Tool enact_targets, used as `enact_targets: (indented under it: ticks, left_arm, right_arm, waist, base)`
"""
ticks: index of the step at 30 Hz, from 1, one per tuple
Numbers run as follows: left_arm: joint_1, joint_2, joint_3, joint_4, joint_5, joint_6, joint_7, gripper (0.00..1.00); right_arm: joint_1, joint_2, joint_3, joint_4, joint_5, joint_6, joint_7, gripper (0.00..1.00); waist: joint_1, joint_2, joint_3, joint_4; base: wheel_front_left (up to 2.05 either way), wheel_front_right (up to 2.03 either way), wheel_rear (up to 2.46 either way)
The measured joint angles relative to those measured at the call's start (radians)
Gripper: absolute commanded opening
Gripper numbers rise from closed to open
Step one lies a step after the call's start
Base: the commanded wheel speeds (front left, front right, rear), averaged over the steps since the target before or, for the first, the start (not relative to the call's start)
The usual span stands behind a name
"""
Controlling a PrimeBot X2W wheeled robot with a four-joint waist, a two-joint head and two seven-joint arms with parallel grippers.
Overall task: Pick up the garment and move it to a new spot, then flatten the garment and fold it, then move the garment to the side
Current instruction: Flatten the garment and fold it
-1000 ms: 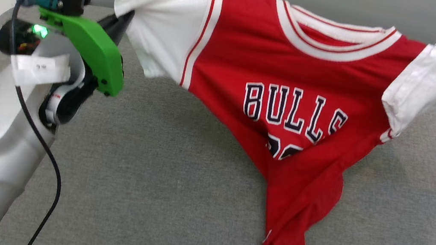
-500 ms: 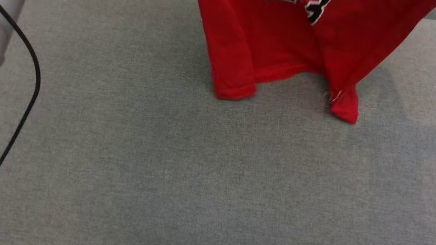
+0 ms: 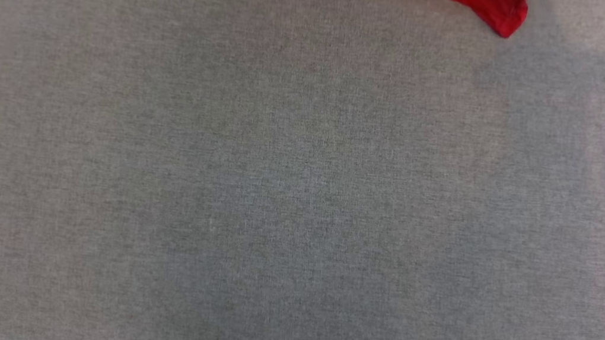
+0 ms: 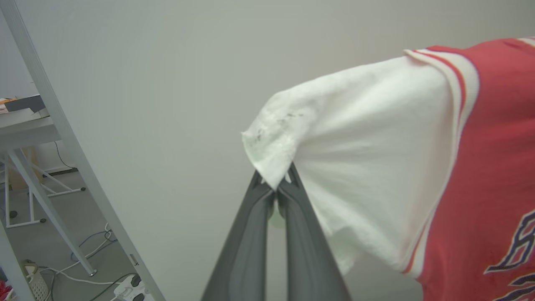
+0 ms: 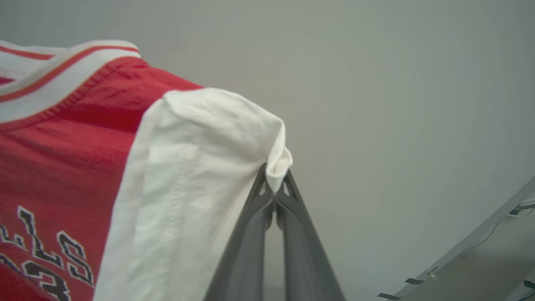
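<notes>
The left tool (image 4: 276, 184) and the right tool (image 5: 275, 186) are each pinching one white sleeve of the red jersey T-shirt (image 4: 493, 146), which is hanging spread above the grey cloth-covered table (image 3: 299, 193), so laying down, flattening and folding are, I think, remaining.

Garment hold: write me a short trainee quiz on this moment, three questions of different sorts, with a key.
1. True or false: the left tool is shut on a white sleeve of the garment.
2. Which part of the garment does the right tool pinch? A: its red hem. B: its striped collar. C: its other sleeve.
3. Fill the gap: in the head view, the garment's red bottom tips show at the ___ edge of the picture, above the grey surface.

Key: 1 true; 2 C; 3 top.
</notes>
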State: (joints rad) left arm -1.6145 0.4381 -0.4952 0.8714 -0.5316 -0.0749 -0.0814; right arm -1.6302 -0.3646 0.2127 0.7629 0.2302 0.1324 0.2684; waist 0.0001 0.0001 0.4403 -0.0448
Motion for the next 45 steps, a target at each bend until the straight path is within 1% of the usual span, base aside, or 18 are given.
enact_targets:
  ticks: [6, 9, 13, 18, 22, 25, 29, 33, 36, 38, 42, 45]
  left_arm:
    - [-0.010, -0.008, 0.015, 0.073, -0.024, -0.010, -0.056, 0.00]
    - [0.005, -0.028, 0.019, 0.106, -0.046, -0.021, -0.088, 0.00]
    - [0.083, -0.060, 0.033, 0.146, -0.091, -0.037, -0.126, 0.00]
    - [0.243, -0.098, 0.039, 0.160, -0.141, -0.046, -0.160, 0.00]
    - [0.407, -0.106, 0.041, 0.143, -0.165, -0.050, -0.172, 0.00]
    - [0.563, -0.106, 0.057, 0.067, -0.187, -0.053, -0.174, 0.00]
    - [0.760, -0.091, 0.132, -0.065, -0.182, -0.053, -0.174, 0.00]
    - [0.965, -0.094, 0.205, -0.201, -0.138, -0.050, -0.174, 0.00]
    - [1.101, -0.118, 0.248, -0.287, -0.117, -0.041, -0.174, 0.00]
    - [1.187, -0.133, 0.278, -0.336, -0.114, -0.040, -0.174, 0.00]
    - [1.313, -0.147, 0.302, -0.392, -0.091, -0.038, -0.174, 0.00]
    - [1.403, -0.153, 0.303, -0.425, -0.065, -0.026, -0.174, 0.00]
  right_arm:
    - [-0.019, 0.043, 0.059, 0.070, 0.010, 0.000, -0.051, 0.00]
    - [-0.015, 0.055, 0.087, 0.104, 0.039, 0.000, -0.070, 0.00]
    - [0.035, 0.065, 0.139, 0.136, 0.086, 0.000, -0.094, 0.00]
    - [0.182, 0.059, 0.196, 0.151, 0.166, 0.000, -0.144, 0.00]
    - [0.345, 0.053, 0.235, 0.136, 0.240, -0.001, -0.187, 0.00]
    - [0.494, 0.038, 0.259, 0.098, 0.299, -0.001, -0.221, 0.00]
    - [0.663, 0.009, 0.276, 0.025, 0.355, -0.001, -0.257, 0.00]
    - [0.828, -0.023, 0.263, -0.051, 0.385, -0.001, -0.276, 0.00]
    - [0.942, -0.042, 0.229, -0.107, 0.399, -0.001, -0.289, 0.00]
    - [1.024, -0.049, 0.190, -0.151, 0.399, -0.001, -0.291, 0.00]
    - [1.182, -0.049, 0.096, -0.234, 0.388, 0.000, -0.284, 0.00]
    - [1.330, -0.026, 0.019, -0.322, 0.354, 0.000, -0.246, 0.00]
  waist:
    - [0.0000, 0.0000, 0.071, -0.003]
    - [0.0000, 0.0000, 0.098, 0.002]
    - [0.0000, 0.0000, 0.110, 0.020]
    - [-0.0001, 0.0000, 0.087, 0.040]
    - [0.0000, -0.0001, 0.050, 0.047]
    - [-0.0001, 0.0000, 0.013, 0.050]
    - [-0.0002, 0.0000, -0.036, 0.051]
    - [-0.0002, 0.0000, -0.087, 0.051]
    - [-0.0002, 0.0000, -0.128, 0.052]
    - [-0.0002, 0.0000, -0.159, 0.054]
    - [-0.0002, 0.0000, -0.215, 0.058]
    - [-0.0003, 0.0000, -0.264, 0.061]
  base:
    - [0.00, 0.00, 0.00]
    - [0.00, 0.00, 0.00]
    - [0.00, 0.00, 0.00]
    - [0.00, 0.00, 0.00]
    - [0.00, 0.00, 0.00]
    - [0.00, 0.00, 0.00]
    - [0.00, 0.00, 0.00]
    - [0.00, 0.00, 0.00]
    - [0.00, 0.00, 0.00]
    - [0.00, 0.00, 0.00]
    - [0.00, 0.00, 0.00]
    - [0.00, 0.00, 0.00]
